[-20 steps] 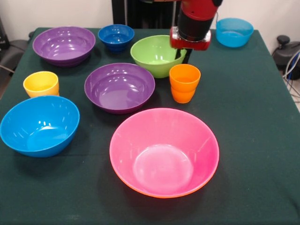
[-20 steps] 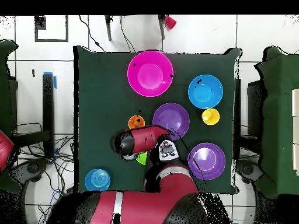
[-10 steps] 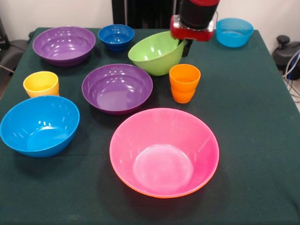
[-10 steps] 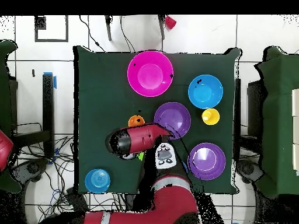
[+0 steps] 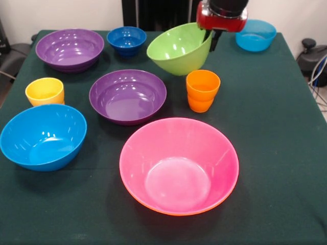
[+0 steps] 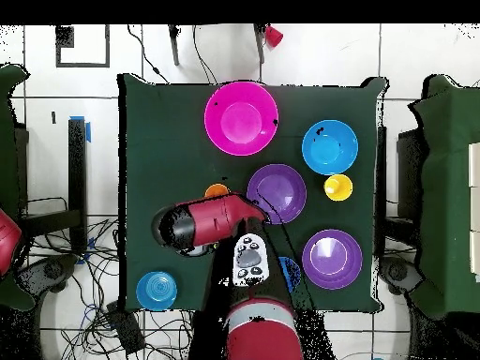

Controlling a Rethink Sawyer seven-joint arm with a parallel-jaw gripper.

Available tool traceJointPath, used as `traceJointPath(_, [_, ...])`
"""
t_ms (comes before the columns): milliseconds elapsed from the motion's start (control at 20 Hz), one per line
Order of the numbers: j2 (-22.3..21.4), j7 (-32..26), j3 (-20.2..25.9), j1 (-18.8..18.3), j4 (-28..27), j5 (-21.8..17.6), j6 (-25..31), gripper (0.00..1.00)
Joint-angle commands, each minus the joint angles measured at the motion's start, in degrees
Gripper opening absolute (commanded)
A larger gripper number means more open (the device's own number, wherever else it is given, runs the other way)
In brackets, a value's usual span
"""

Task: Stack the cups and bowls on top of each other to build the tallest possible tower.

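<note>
Eight glossy plastic bowls and some cups are spread over the dark green cloth-covered worktop [image 5: 286, 153]. Red and black gripper [image 5: 213, 37] hangs at the top of the front view, clamped on the right rim of the glossy green plastic bowl [image 5: 179, 48], which is lifted off the cloth and tilted, mouth facing left. Orange stepped plastic cup [image 5: 203, 90] stands upright just below the green bowl, apart from it. Large pink plastic bowl [image 5: 179, 166] sits nearest the camera, nested inside a large orange bowl [image 5: 153, 203] showing only as a thin rim along its lower edge. Purple plastic bowl [image 5: 127, 96] rests mid-worktop, left of the orange cup. Second purple bowl [image 5: 70, 49] sits far left, small dark blue bowl [image 5: 126, 40] just right of it. Yellow plastic cup [image 5: 45, 91] stands upright at left, teal-blue bowl [image 5: 43, 136] just in front of it. Light blue bowl [image 5: 255, 34] sits at the far right corner. From overhead the arm covers the green bowl; only a sliver of the orange cup [image 6: 217, 190] shows.
</note>
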Motion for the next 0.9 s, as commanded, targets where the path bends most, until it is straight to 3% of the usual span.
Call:
traceJointPath(50, [-2.97, 3.44, 2.63, 1.15, -1.43, 2.78, 7.33, 0.00])
traceJointPath(750, [-5.38, 0.75, 3.76, -0.22, -3.82, 4.56, 15.24, 0.00])
traceJointPath(900, [-4.61, 0.85, 4.90, -0.71, -4.46, 5.26, 13.23, 0.00])
